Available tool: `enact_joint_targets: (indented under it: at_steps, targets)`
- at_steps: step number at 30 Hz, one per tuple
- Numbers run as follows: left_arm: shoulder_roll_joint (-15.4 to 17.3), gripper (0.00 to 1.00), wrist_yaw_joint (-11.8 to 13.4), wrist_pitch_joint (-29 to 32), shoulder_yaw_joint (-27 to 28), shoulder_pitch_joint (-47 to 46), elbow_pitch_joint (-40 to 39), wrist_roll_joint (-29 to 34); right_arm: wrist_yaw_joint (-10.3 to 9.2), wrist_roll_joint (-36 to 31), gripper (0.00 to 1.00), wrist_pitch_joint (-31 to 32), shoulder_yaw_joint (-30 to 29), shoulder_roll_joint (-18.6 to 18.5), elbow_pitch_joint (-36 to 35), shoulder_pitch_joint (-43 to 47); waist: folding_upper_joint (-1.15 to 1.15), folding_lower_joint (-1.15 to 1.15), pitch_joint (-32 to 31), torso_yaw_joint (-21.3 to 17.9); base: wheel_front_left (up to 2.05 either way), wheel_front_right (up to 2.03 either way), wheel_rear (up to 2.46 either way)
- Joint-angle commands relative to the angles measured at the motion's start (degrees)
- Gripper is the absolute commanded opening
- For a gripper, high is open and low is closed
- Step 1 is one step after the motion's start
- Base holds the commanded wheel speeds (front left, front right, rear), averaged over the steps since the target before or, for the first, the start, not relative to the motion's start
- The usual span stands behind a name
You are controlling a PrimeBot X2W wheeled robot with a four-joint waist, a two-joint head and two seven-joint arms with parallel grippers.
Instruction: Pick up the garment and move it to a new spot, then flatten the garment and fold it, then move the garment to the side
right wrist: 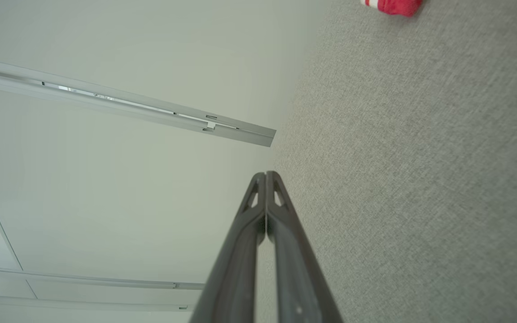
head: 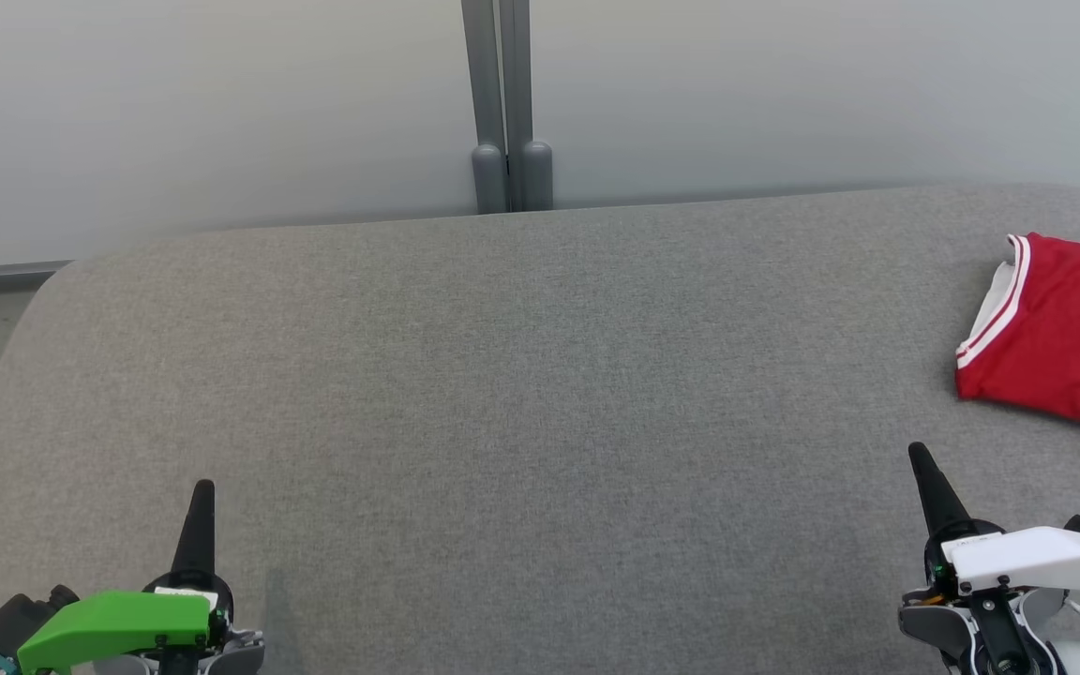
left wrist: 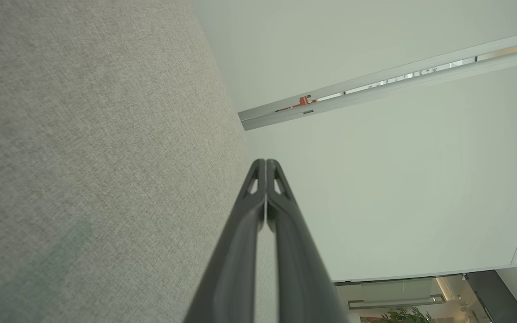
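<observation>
At far right on the grey table point(head: 540, 394), red garment point(head: 1065, 337) (soft, light): pinch near striped hem; left gripper point(head: 201, 497) and right gripper point(head: 920, 461) pressed closed, empty.

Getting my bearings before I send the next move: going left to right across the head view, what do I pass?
First the left gripper, shut, at the lower left → grey post behind the far edge → right gripper, shut, at the lower right → red garment at the right edge.
</observation>
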Motion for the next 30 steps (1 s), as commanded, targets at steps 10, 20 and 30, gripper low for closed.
enact_joint_targets:
  at_steps: [10,20,30]
  targets:
    - [0.48,0.00,-0.43,1.52,0.66,-2.39,-0.74,-5.22,0.04,6.28,0.00,1.57,-0.35,-0.40,-0.52,-1.87,0.00,0.00,0.32,-0.37,0.00,0.00,0.00]
    - [0.50,0.00,-0.52,2.64,1.09,-3.17,-1.00,-9.07,0.04,11.11,0.00,2.69,-0.54,-0.43,-0.49,-2.62,0.00,0.00,0.62,-0.71,0.00,0.00,0.00]
    - [0.53,0.00,-0.50,3.73,1.44,-3.98,-1.20,-12.65,0.04,15.61,0.00,3.76,-0.68,-0.45,-0.46,-3.32,0.00,0.00,0.91,-1.06,0.00,0.00,0.00]
